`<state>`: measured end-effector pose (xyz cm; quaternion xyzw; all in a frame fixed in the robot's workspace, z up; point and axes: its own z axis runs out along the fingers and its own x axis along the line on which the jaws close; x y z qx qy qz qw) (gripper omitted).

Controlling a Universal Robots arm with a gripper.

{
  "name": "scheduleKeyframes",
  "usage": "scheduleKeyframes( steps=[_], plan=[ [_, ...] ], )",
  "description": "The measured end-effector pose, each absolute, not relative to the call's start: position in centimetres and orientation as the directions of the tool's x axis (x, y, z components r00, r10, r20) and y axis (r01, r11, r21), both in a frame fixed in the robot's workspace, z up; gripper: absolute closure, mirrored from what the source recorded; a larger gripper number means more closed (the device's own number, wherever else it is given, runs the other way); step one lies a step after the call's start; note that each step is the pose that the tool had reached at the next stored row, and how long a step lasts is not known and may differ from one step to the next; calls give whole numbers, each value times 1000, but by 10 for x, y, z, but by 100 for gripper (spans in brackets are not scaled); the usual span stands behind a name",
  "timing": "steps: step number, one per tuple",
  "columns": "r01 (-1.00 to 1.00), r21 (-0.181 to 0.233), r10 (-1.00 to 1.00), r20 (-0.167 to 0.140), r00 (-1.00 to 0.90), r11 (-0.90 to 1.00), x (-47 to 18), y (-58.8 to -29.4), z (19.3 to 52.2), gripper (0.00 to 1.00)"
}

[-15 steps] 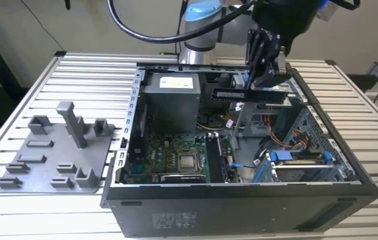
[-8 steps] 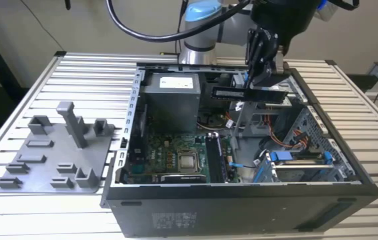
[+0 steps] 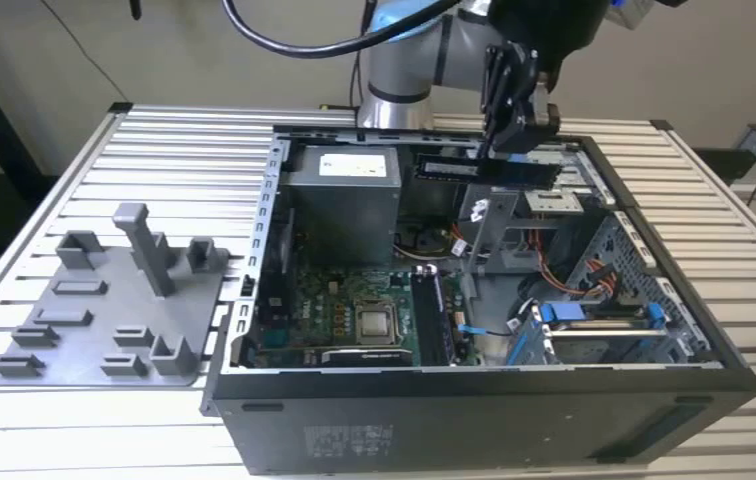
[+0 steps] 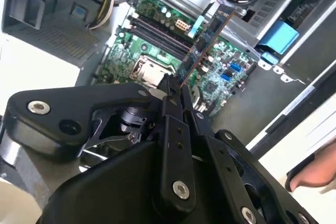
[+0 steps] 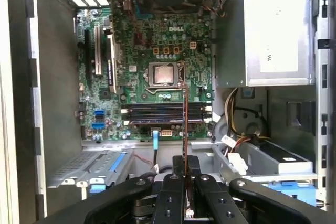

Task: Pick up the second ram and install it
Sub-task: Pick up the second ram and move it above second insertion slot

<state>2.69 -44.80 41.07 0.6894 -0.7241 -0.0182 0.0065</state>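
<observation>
Exterior view first: the pincer (image 3: 509, 148) is pinching the memory stick (image 3: 465, 170) by its upper edge. It's holding the stick level above the computer case (image 3: 485, 420), well clear of the motherboard (image 3: 351, 310). The grey holder tray (image 3: 98, 300) sits on the tabletop (image 3: 178, 140), on the exterior view's left of the case.

In the second wrist view we see the memory stick (image 4: 210, 35) poking out from the clamped fingers (image 4: 167, 95) over the motherboard (image 4: 152, 51), plus a person's hand (image 4: 315, 177) at the edge.

In the first wrist view the memory stick (image 5: 185, 121) is edge-on, hanging over the memory slots (image 5: 157, 114).
</observation>
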Motion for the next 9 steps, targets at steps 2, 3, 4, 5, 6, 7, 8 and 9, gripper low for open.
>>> scheduleKeyframes(
  steps=[2,3,4,5,6,7,8,9],
  plan=[
    [-998,35,-999,-16,-49,49,27,-439,410,86],
    [-998,35,-999,-16,-49,49,27,-436,410,86],
    [-998,35,-999,-16,-49,49,27,-433,410,86],
    [-998,35,-999,-16,-49,49,27,-432,410,86],
    [-998,35,-999,-16,-49,49,27,-431,410,86],
    [-998,35,-999,-16,-49,49,27,-430,410,86],
    [-998,35,-999,-16,-49,49,27,-430,410,86],
    [-998,35,-999,-16,-49,49,27,-430,410,86]
  ],
)
